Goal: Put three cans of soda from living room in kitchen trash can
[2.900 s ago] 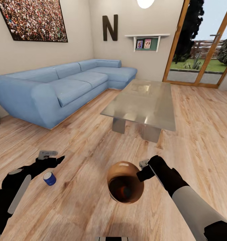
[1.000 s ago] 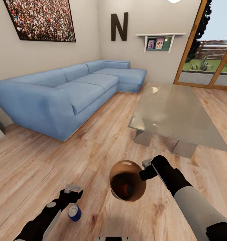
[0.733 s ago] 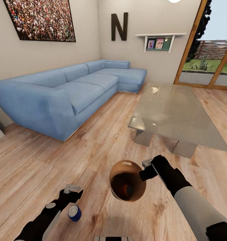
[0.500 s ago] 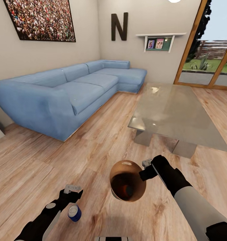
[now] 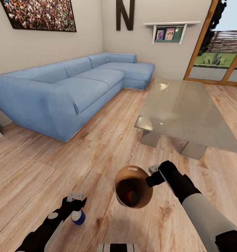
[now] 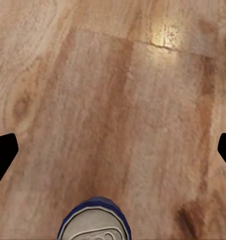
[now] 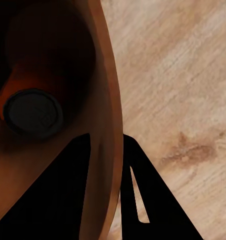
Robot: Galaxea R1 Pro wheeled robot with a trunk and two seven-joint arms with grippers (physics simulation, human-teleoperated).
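The right gripper (image 5: 152,177), black at the end of a black-and-grey arm, is clamped on the rim of the small round bin with a glossy copper-brown inside (image 5: 132,187), holding it off the light wood plank floor (image 5: 97,154) with its mouth tipped toward the camera; in the right wrist view one black finger (image 7: 68,195) sits inside the bin's wall (image 7: 105,125) and the other outside it, pinching the rim between them; an orange soda can with a dark grey top (image 7: 30,112) lies inside the bin (in the head view it shows as an orange shape deep in the bin (image 5: 131,196)); the left gripper (image 5: 76,201) hangs low over the floor with its fingers spread apart, just above a small blue soda can with a silver-grey top (image 5: 78,217) that stands upright on the planks; in the left wrist view that blue can (image 6: 94,222) lies between the two black fingertips (image 6: 2,155), each well out to its own side and not touching it, so the gripper grasps nothing; beyond the arms stands a long blue corner sofa (image 5: 69,87) against the pale wall, and a glass-topped coffee table on grey block legs (image 5: 181,112) beside it; a large crowd picture (image 5: 38,14), a dark letter N (image 5: 124,14) and a small white shelf with framed photos (image 5: 169,31) hang on the walls, and a wood-framed glass door (image 5: 220,45) opens onto a garden.
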